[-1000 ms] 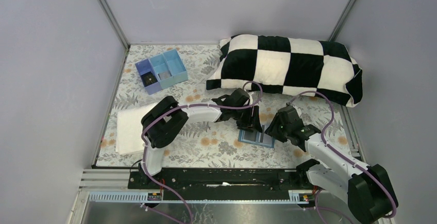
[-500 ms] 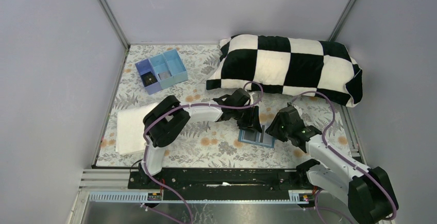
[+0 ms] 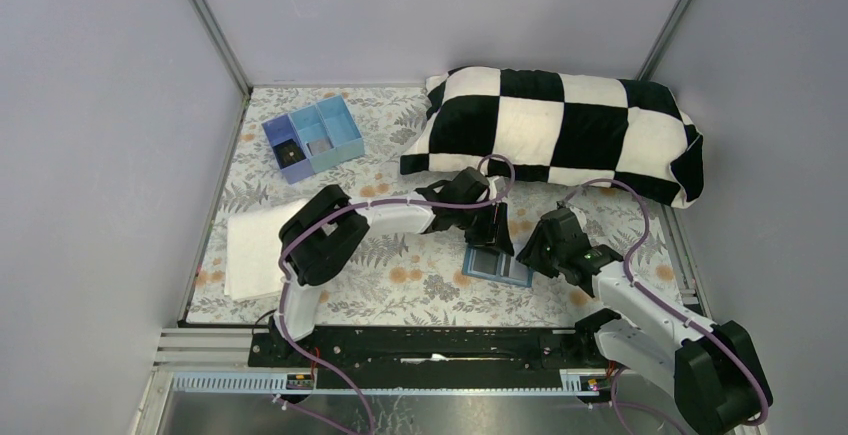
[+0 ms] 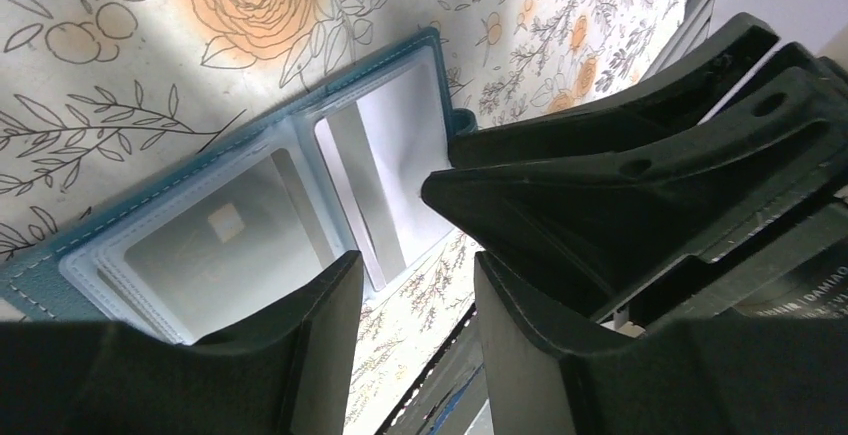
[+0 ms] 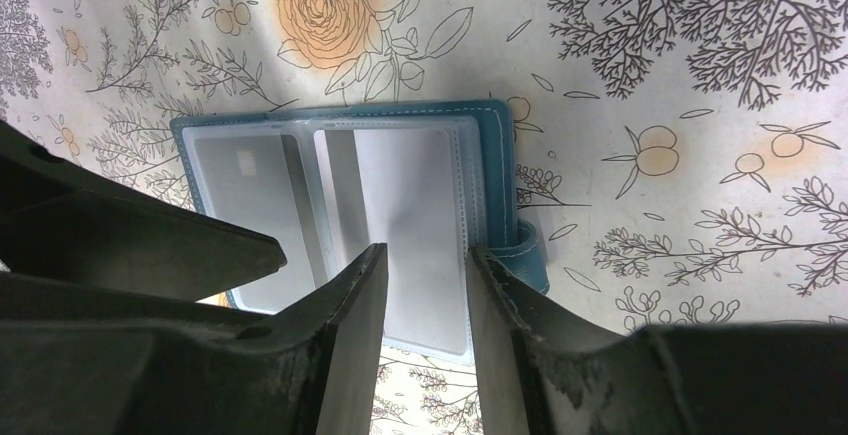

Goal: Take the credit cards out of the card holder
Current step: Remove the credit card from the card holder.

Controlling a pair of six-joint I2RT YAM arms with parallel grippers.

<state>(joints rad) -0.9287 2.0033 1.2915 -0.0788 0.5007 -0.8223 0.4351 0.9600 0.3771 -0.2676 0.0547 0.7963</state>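
Both of my grippers hang low over the small flat teal-blue bifold card holder (image 3: 495, 265), which lies open on the cloth near the front middle of the table. My left gripper (image 4: 412, 285) is at its far edge with the jaws a narrow gap apart and nothing between them. My right gripper (image 5: 425, 260) is at its right edge, also parted narrowly and empty. Through the clear plastic sleeves, a grey card (image 5: 240, 205) with a small chip square shows in one pocket. The strap tab sticks out at the holder's side.

Under it is a white floral tablecloth (image 3: 420, 275) printed with orange roses and grey leaves. A folded white towel (image 3: 250, 250) lies well to the left, and a blue-and-purple compartment tray (image 3: 345, 140) sits at the far left. A black-and-white checkered pillow (image 3: 560, 125) fills the far right. Pale lilac walls (image 3: 100, 155) with aluminium corner posts close the space, and a black rail (image 3: 430, 345) runs along the near edge.

Half a second ago a dark bar crossed the holder's right panel. Now the bar still shows, partly hidden, and my left gripper has shifted slightly toward the pillow. The holder lies where it did.

On the right gripper's body, seen from the left wrist, small white lettering looks like "DAMIAO"; the rest is too small to read.
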